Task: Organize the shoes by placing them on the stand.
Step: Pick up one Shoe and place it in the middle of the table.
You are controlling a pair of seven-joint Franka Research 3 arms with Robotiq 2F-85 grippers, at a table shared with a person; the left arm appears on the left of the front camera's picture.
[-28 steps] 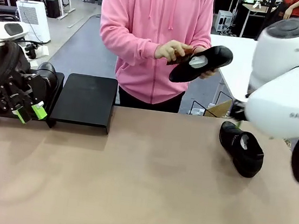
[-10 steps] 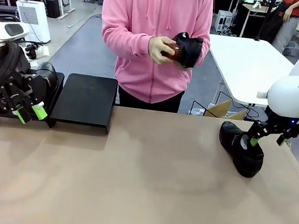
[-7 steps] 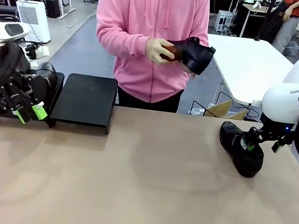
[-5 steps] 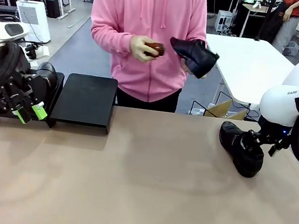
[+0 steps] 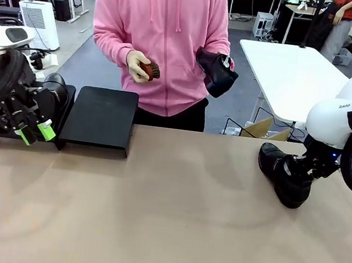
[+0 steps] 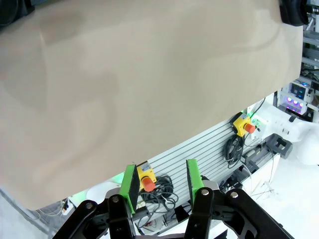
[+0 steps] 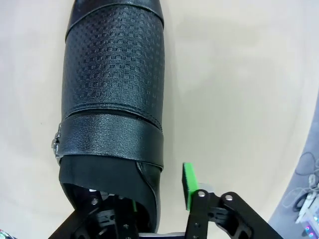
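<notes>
**Right hand at the shoe, grasp not yet made**

I am at the picking step. My right hand [image 7: 160,194] is down at the heel end of the shoe [image 5: 281,171], which stands on its sole at the right side of the surface [image 5: 165,220], well apart from the stand [image 5: 100,119]. In the right wrist view one finger is inside the opening; the outer pad [image 7: 188,183] stands just beside the collar wall with a thin gap; so the jaws straddle the leather, but I judge they are not clenched on it. My left hand [image 5: 34,131] hovers at the left edge in front of the stand; its pads are apart and nothing is between them.

The next move, as I judge it, calls for closing on the collar wall; then lifting the shoe clear, carrying it leftward across the surface and setting it on the free flat top (thin leather may fold or slip in the grip, so I would lift slowly).

The count: three shoes, I think. One is on the surface; a second shoe [image 5: 216,73] is held by the person [image 5: 162,33] at the far side; a third shoe [image 5: 54,88], as I take the dark rounded shape on the left unit, is half hidden by my left arm. The stand has two units side by side; the right one is bare. There is one brown brush [image 5: 149,70], in the person's other hand.
</notes>
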